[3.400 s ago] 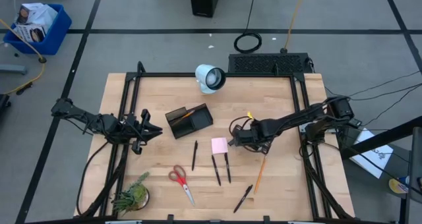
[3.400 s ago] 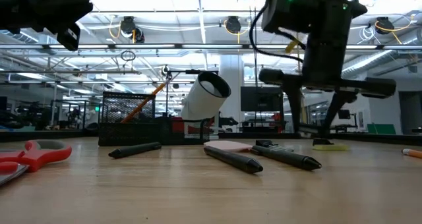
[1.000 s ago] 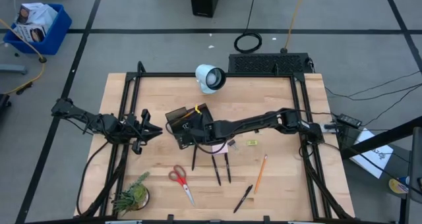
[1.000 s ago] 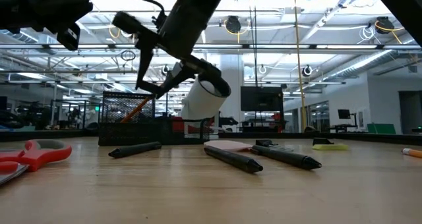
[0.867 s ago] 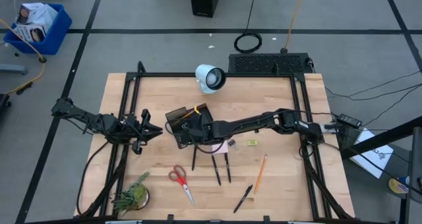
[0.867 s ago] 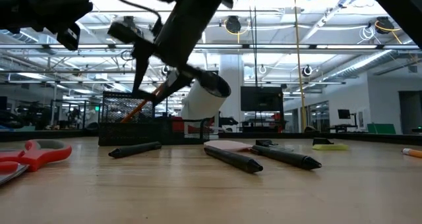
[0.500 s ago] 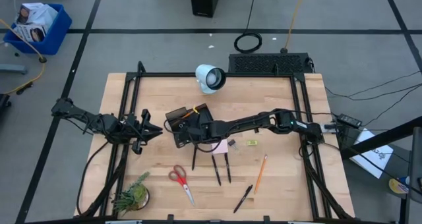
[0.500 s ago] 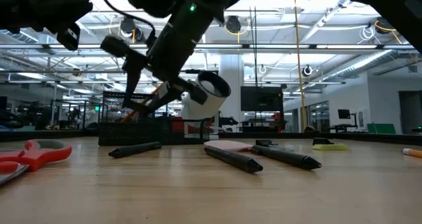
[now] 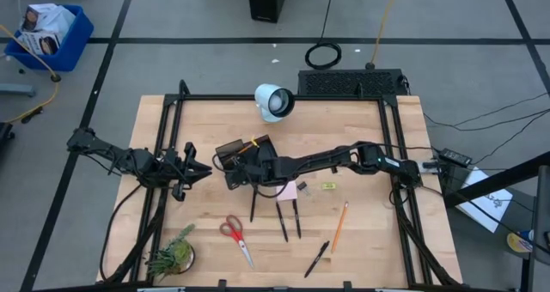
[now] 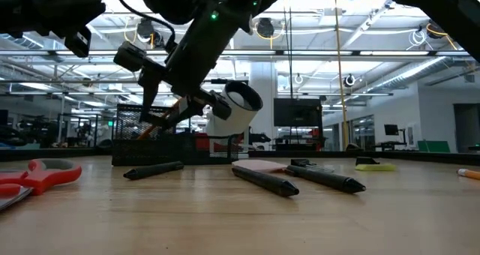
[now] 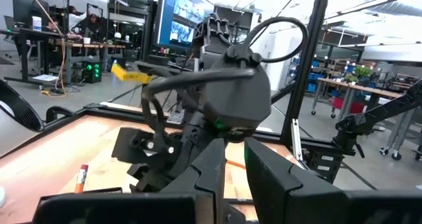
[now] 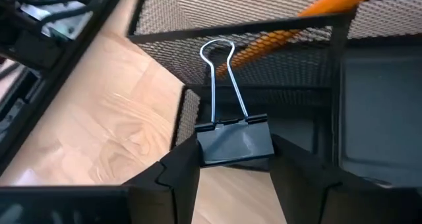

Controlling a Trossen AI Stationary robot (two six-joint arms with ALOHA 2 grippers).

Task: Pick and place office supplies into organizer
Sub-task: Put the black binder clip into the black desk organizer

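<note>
My right gripper (image 9: 235, 168) reaches across the table over the black mesh organizer (image 9: 225, 152) and is shut on a black binder clip (image 12: 234, 143). An orange pencil (image 12: 310, 16) leans inside the organizer. On the wood lie the pink sticky pad (image 9: 286, 189), three black pens (image 9: 281, 222) near it and a fourth (image 9: 316, 258) farther toward me, an orange pencil (image 9: 339, 226), red-handled scissors (image 9: 235, 238) and a yellow clip (image 9: 327, 186). My left gripper (image 9: 192, 169) waits left of the organizer, slightly open. My right gripper pinches the binder clip by its black body (image 12: 234, 148), one finger (image 12: 181, 171) on each side. The silver wire handles (image 12: 217, 72) point away from the gripper, toward the organizer's mesh wall (image 12: 264, 26). The clip is lifted clear over an open compartment.
A white cylindrical lamp (image 9: 273, 101) lies at the far edge, a green plant (image 9: 172, 256) at the near left corner. A large black grille box (image 9: 351, 82) sits beyond the table's far right. Black frame rails run along both sides.
My right gripper, still shut on the binder clip, has moved far toward the table's left edge and risen a little, over the organizer. Nothing on the table has shifted.
</note>
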